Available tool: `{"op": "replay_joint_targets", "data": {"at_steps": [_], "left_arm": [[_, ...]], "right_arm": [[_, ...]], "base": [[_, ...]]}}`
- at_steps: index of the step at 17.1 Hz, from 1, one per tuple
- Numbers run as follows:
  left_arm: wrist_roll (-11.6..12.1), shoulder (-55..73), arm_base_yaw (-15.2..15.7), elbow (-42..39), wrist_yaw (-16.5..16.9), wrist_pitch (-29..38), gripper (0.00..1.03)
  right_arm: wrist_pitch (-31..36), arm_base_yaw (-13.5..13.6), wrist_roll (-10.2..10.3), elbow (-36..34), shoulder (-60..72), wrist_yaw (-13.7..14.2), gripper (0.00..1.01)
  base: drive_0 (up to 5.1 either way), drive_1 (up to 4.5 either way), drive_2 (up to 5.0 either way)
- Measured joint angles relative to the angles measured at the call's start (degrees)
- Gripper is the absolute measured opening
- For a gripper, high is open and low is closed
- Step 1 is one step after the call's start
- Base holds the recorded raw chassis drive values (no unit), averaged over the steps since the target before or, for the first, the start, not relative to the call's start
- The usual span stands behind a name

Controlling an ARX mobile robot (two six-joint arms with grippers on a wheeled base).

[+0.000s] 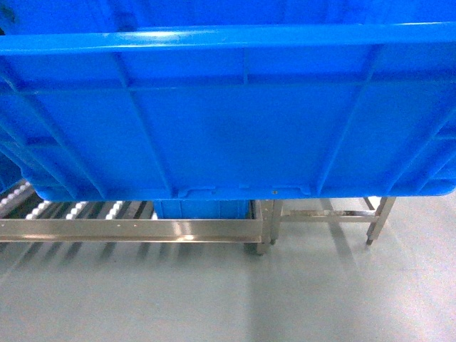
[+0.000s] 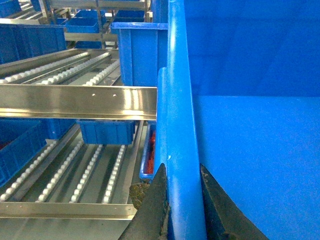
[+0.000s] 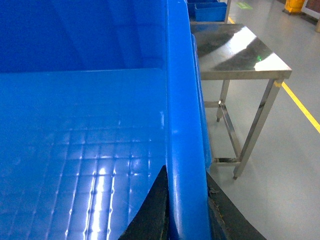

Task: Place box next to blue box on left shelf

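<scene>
A warehouse or factory floor: silvery metal flow racks with rows of small white rollers (image 2: 65, 172) hold bright blue plastic storage crates (image 2: 107, 132), a bare stainless steel worktable (image 3: 235, 52) stands on the right, and a yellow lane line (image 3: 300, 105) marks the smooth grey floor (image 1: 228, 299).

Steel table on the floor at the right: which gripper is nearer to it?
Right. The right gripper clamps the box rim on the side beside the steel table. The left gripper clamps the opposite rim, next to the left shelf.
</scene>
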Motion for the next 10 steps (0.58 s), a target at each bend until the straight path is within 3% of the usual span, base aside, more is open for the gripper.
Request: {"op": "replay_joint_targets", "data": {"at_steps": [10], "left_arm": [[0.0, 0.0, 0.1, 0.0, 0.0, 0.0, 0.09]], "right_arm": [[0.2, 0.0, 0.0, 0.0, 0.0, 0.0, 0.09]], "base": [[-4.9, 2.43, 2.4]]}}
